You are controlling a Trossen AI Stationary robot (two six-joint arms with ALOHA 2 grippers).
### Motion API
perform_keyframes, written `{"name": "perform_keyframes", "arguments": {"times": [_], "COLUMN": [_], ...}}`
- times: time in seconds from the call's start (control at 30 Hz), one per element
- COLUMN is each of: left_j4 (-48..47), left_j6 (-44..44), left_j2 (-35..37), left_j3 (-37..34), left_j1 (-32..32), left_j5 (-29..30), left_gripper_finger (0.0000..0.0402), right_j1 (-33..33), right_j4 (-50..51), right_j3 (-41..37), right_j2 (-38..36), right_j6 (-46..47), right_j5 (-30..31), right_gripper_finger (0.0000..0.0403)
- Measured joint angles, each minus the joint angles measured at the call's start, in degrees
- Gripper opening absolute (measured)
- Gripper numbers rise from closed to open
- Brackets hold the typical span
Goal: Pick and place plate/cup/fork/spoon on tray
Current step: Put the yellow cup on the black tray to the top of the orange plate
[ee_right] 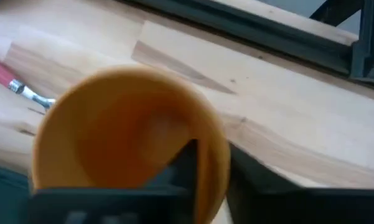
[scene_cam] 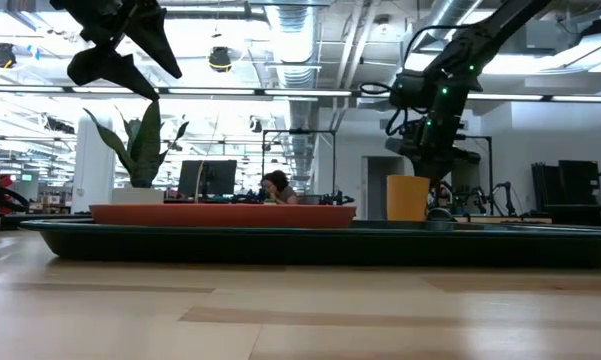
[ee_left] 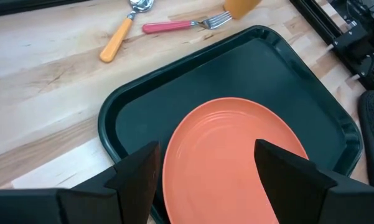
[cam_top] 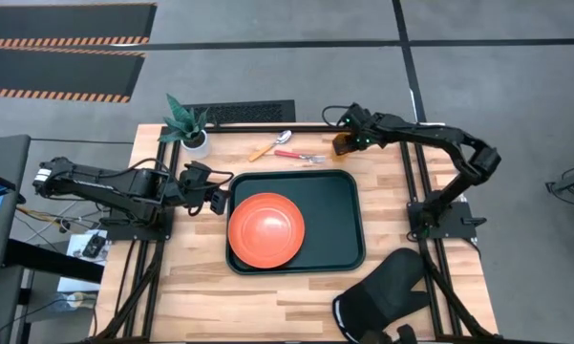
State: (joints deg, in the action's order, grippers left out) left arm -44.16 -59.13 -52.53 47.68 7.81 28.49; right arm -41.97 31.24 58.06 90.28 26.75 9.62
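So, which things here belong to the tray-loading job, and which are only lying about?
Belong to the job:
tray
plate, already on the tray
cup, with the right tool at its rim
fork, on the table
spoon, on the table

Only lying about:
potted plant
black oven mitt

The plate [cam_top: 265, 229] lies in the tray [cam_top: 344, 215], toward its left side. Behind the tray lie the spoon [cam_top: 269, 146] and fork [cam_top: 298, 156]; the cup [cam_top: 343, 144] stands at its back right corner.
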Motion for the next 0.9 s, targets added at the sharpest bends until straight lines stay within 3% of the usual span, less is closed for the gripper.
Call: {"name": "perform_keyframes", "arguments": {"times": [0.07, 0.23, 0.47, 0.73, 0.9], "left_j4": [-0.02, -0.22, -0.22, -3.66, -7.00], "left_j6": [0.00, 0.00, 0.09, -0.07, -1.60], "left_j2": [0.00, 0.00, 0.02, 1.11, 2.80], "left_j3": [0.00, 0.00, 0.00, 0.00, 0.00], "left_j1": [0.00, 0.00, 0.00, 0.01, 0.01], "left_j5": [-0.04, -0.37, -1.32, -5.26, -5.52], "left_gripper_finger": [0.0247, 0.0247, 0.0247, 0.0247, 0.0247], "right_j1": [-0.02, -0.04, 5.79, 16.10, 20.47], "right_j4": [-0.14, 5.56, 16.32, 16.52, 16.32], "right_j3": [0.06, 2.39, 16.77, 32.23, 43.09], "right_j2": [-0.65, -3.86, -5.79, 7.49, 17.95], "right_j6": [-0.58, -0.28, -2.47, -3.37, -5.54], "right_j5": [-0.15, -0.47, -0.56, -0.80, -3.97], "right_gripper_finger": [0.0020, 0.0009, 0.0005, 0.0004, 0.0005]}}
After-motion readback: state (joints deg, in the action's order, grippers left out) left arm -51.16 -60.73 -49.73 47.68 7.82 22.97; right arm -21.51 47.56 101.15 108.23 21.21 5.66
